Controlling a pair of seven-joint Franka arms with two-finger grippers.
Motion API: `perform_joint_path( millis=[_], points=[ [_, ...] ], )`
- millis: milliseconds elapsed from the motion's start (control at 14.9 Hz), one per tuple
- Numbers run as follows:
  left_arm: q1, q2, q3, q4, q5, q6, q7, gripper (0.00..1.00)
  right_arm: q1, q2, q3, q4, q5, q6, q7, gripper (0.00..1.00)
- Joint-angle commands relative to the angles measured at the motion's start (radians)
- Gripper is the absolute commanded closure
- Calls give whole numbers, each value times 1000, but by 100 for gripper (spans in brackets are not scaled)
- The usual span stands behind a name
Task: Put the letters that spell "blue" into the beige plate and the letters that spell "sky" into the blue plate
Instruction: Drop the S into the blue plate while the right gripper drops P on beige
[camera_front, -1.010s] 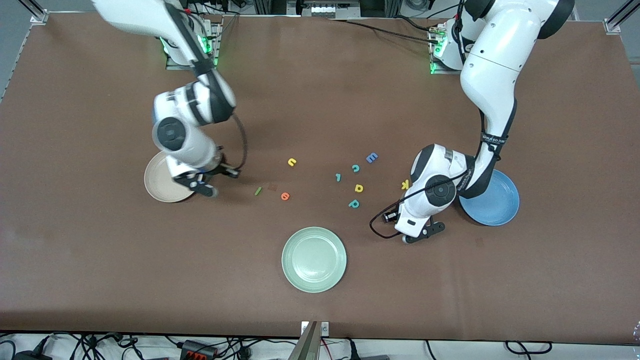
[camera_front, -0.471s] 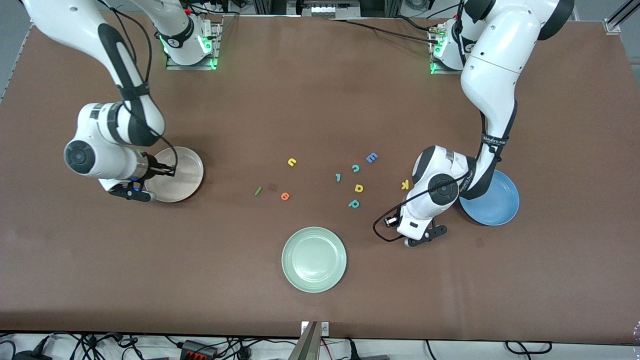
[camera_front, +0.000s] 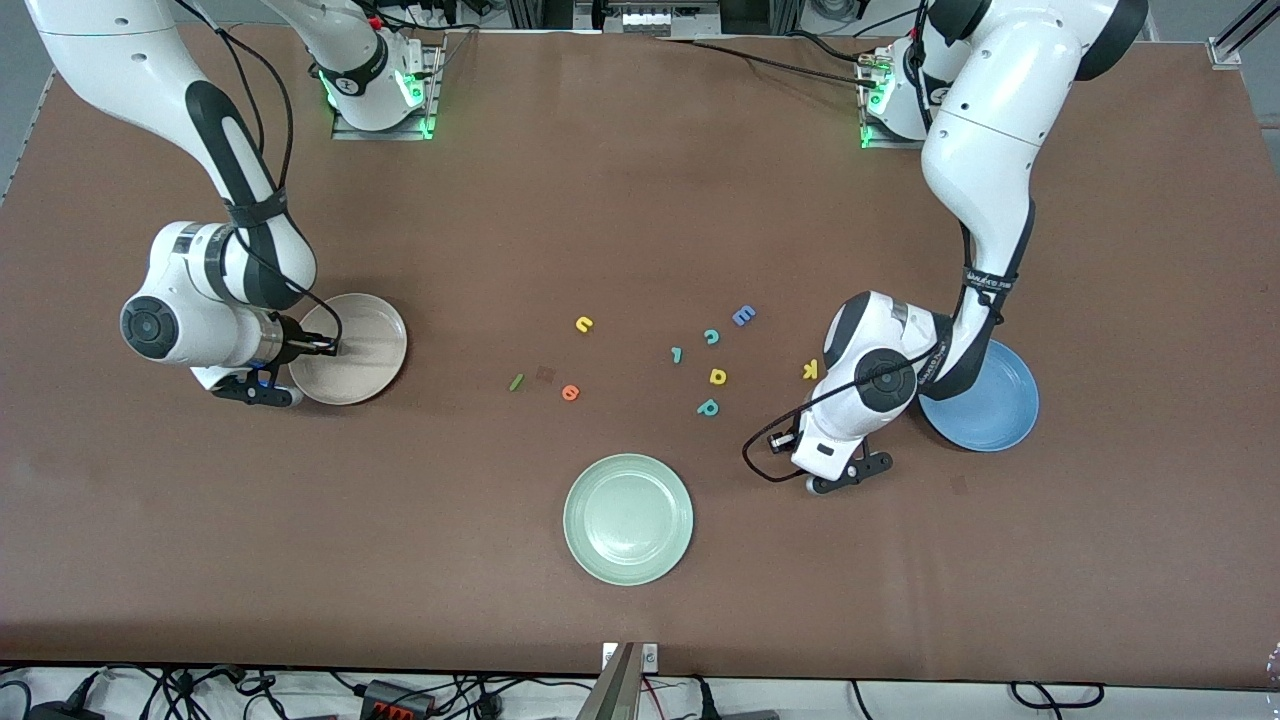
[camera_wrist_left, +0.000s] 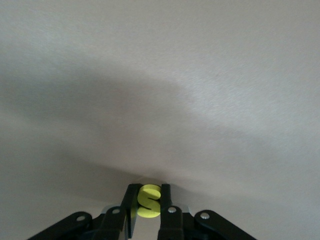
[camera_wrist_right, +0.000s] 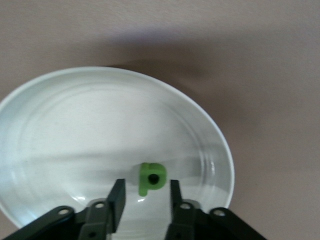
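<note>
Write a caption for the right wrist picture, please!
Green b lying in the beige plate under the open right gripper.

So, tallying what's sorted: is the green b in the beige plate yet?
In: the right wrist view shows the green b lying flat inside the beige plate, within its rim.

Both arms wear glossy white rounded shells with black joint bands and round dark caps at the wrists. A thin black cable loops along each forearm. Green lights glow at both bases. The black two-finger left gripper (camera_wrist_left: 148, 212) and right gripper (camera_wrist_right: 145, 200) carry silver screws.
</note>
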Motion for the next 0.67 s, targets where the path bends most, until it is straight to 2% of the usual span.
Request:
perform_joint_path(
  millis=[0, 135, 202, 404, 606],
  points=[
    [61, -65, 0, 8, 16, -151, 167, 97, 23, -50, 8, 40, -10, -62, 9, 0],
    [103, -80, 8, 8, 25, -266, 311, 97, 75, -65, 8, 118, -4, -157, 37, 0],
    [121, -93, 17, 8, 67, -306, 377, 97, 111, -64, 10, 154, 7, -188, 78, 0],
    [170, -136, 17, -10, 243, -397, 467, 97, 259, -59, 10, 187, 10, -165, 211, 0],
    [251, -142, 2, -18, 242, -483, 595, 97, 396, -31, 10, 187, 11, -102, 278, 0]
  ],
)
